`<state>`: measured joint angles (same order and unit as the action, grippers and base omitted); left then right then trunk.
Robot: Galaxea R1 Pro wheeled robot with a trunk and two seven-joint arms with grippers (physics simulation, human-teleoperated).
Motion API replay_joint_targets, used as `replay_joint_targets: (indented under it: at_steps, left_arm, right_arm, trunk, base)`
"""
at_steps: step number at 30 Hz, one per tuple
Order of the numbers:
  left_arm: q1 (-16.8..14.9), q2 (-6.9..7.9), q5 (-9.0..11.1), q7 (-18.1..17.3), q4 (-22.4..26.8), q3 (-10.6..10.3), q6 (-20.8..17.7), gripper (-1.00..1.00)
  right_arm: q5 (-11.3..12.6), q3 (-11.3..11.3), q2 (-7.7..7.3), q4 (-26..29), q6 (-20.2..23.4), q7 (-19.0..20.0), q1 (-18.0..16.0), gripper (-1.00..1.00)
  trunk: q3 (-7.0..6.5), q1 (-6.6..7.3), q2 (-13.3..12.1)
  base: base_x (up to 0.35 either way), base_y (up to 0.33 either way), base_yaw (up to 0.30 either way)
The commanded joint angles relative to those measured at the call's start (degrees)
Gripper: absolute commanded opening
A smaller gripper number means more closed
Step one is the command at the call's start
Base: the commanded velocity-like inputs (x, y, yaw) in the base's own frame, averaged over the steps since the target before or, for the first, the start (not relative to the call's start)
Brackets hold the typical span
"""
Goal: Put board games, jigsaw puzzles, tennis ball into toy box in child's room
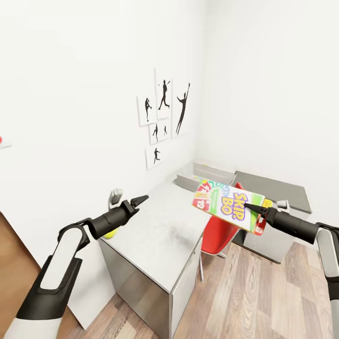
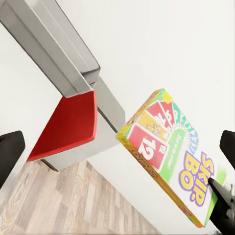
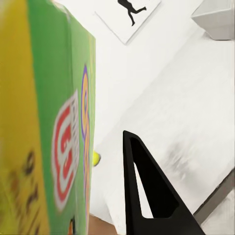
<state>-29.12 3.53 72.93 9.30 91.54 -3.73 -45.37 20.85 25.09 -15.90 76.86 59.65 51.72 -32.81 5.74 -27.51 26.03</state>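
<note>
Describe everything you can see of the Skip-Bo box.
The Skip-Bo box is a flat printed cardboard game box, green and white on its face with yellow lettering, red numbered cards drawn at one end and yellow-orange edges. It is off the table, held in the air, tilted, over the table's right edge near the red chair. The right hand pinches its end; nothing else touches it.

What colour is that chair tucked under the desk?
Red: the chair shows best in the left wrist view, its red seat beneath the grey table.

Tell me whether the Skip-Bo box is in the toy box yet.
Out. The right gripper holds the Skip-Bo box in the air, short of the toy box.
</note>
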Motion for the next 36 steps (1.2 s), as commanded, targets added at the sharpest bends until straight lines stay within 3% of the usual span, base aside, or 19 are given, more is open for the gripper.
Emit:
replay_joint_targets:
  at_steps: [1,8,19,24,28,36]
  left_arm:
    - [-0.40,-0.33,0.61,1.08,0.11,-0.47,-0.10,1.00]
    - [-1.71,-1.44,0.80,3.63,0.17,-1.72,-0.07,1.00]
    - [-2.00,-1.61,0.95,3.03,-0.13,-2.10,0.48,1.00]
    - [-2.03,-1.48,1.18,0.08,-0.18,-2.06,0.22,1.00]
    - [-2.01,-1.16,1.03,-5.92,-0.38,-2.09,0.03,1.00]
    - [-1.87,-1.01,0.85,-8.24,-0.47,-2.02,0.02,1.00]
  right_arm:
    - [-0.12,0.14,-0.13,0.01,0.35,0.29,-0.06,-1.00]
    - [-0.04,0.34,-0.47,0.04,0.35,0.36,0.03,-1.00]
    - [0.21,0.20,-0.38,0.92,0.35,0.40,0.17,-1.00]
    - [0.25,0.22,-0.31,1.29,0.35,0.40,0.22,-1.00]
    - [0.31,0.33,-0.26,1.40,0.35,0.40,0.35,-1.00]
    - [0.32,0.73,-0.42,1.45,0.35,0.35,0.44,-1.00]
  trunk:
    - [-0.06,0.19,-0.31]
    - [-1.31,1.73,-3.11]
    - [-1.31,1.73,-3.11]
    - [-1.31,1.73,-3.11]
    - [-1.31,1.73,-3.11]
    - [-1.31,1.73,-3.11]
  base:
    - [0.000,0.000,0.000]
    - [0.000,0.000,0.000]
    - [0.000,0.000,0.000]
    - [0.000,0.000,0.000]
    - [0.000,-0.013,0.007]
    - [0.000,-0.187,0.145]
